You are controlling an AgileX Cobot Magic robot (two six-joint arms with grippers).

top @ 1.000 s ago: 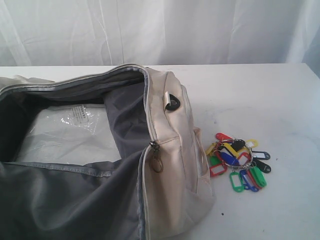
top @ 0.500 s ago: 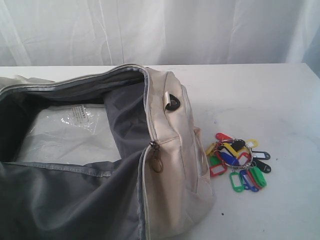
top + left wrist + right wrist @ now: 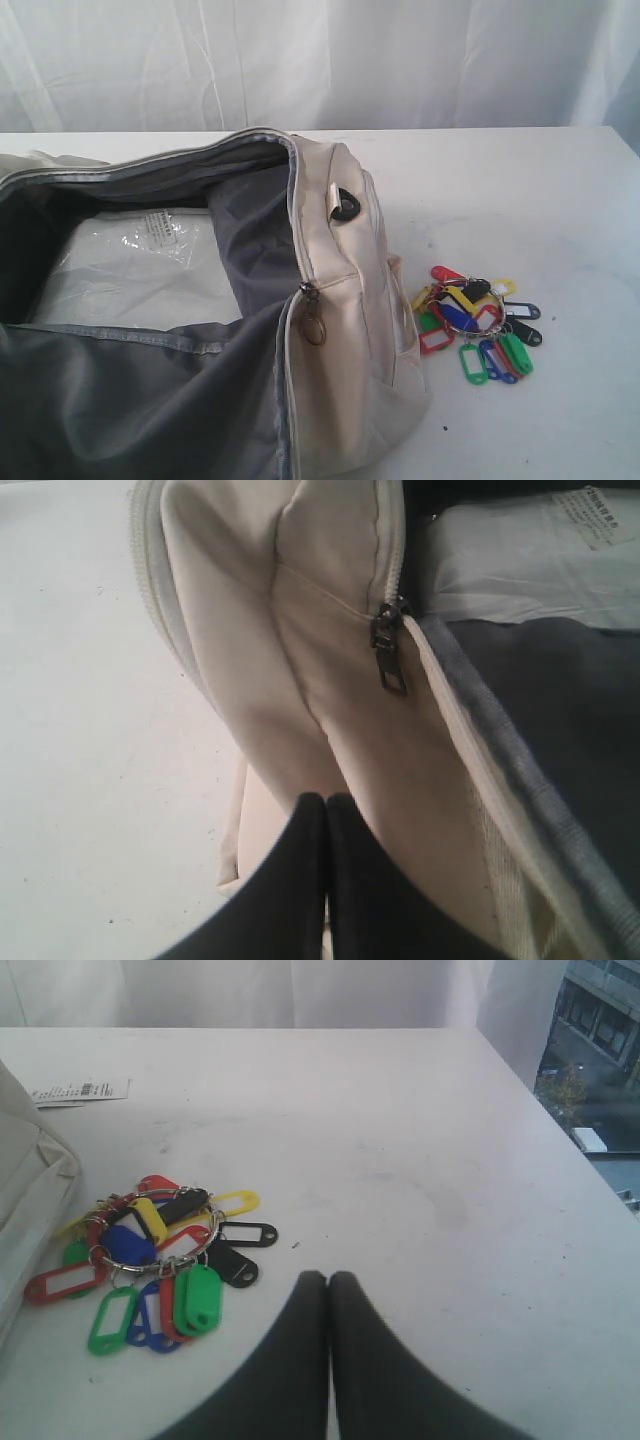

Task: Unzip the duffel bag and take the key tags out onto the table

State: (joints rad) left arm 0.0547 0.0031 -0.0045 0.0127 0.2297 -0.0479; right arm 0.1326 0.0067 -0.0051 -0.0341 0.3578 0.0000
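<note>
Currently the duffel bag (image 3: 340,330) is seen unzipped, filling the lower left of the exterior frame. Its grey lining (image 3: 250,240) is exposed, and a clear plastic sheet (image 3: 130,265) is seen inside. A dark zipper pull (image 3: 314,325) with a metal ring is hung at the cream end panel. The key tags (image 3: 477,320) are laid on the white worktop (image 3: 520,190), lower right of centre, just beside the bag and outside it.

The left end effector (image 3: 327,800) is nearly shut, at the bag's cream side; contact cannot be judged. The right end effector (image 3: 328,1278) is pressed together and empty, held over the worktop near the tags.
</note>
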